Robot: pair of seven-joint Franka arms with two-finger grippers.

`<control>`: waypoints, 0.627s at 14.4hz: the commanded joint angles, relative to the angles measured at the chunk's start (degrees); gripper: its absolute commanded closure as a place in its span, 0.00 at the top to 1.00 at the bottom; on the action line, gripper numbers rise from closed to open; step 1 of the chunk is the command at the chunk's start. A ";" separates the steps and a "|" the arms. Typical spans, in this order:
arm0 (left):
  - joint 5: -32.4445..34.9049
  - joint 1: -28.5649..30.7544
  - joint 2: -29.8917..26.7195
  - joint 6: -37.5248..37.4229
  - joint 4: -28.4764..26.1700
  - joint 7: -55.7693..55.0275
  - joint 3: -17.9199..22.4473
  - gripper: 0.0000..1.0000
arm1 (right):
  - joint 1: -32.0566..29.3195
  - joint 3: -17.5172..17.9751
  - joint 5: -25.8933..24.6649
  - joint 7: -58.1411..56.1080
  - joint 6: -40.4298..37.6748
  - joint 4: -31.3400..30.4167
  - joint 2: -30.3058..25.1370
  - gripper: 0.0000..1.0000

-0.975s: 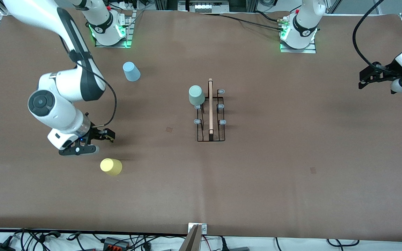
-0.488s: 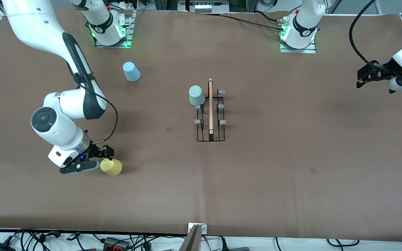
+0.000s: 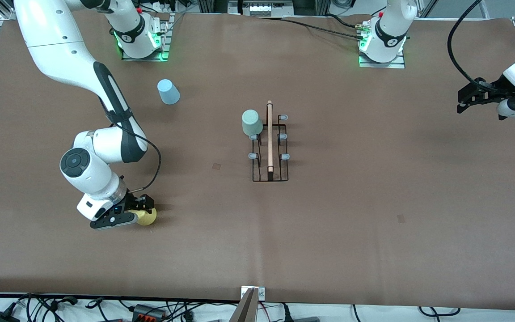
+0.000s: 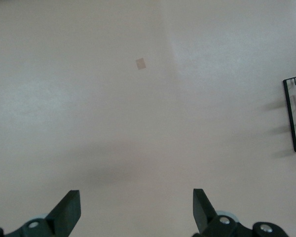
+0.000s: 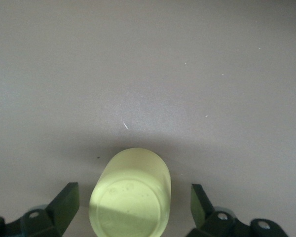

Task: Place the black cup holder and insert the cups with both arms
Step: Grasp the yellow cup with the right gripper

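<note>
Your right gripper point(image 5: 133, 210) has its fingers spread either side of the yellow cup point(image 5: 130, 195), not clamped; that cup stands upside down, nearer the front camera than the black cup holder point(image 3: 270, 150), toward the right arm's end; your left gripper point(image 4: 135, 212), fingers apart, waits above bare table point(image 4: 138, 123).

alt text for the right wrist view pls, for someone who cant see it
A yellow cup stands upside down on the brown table, its flat base facing the camera, between the two open black fingers of the right gripper. The fingers flank the cup with a gap on each side, not touching it.
</note>
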 commanded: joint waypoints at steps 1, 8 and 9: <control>-0.69 -0.06 0.50 -0.65 1.08 0.48 0.02 1.00 | 0.08 0.21 0.16 -0.26 0.54 0.85 0.86 1.00; -0.69 -0.06 0.59 -0.22 1.16 0.75 0.02 1.00 | 0.08 0.21 -0.02 -1.41 0.02 -0.74 0.60 0.25; -0.60 -0.15 0.68 -0.13 1.16 0.66 0.02 1.00 | 0.17 0.21 -0.19 -1.41 -0.16 -0.56 0.34 0.20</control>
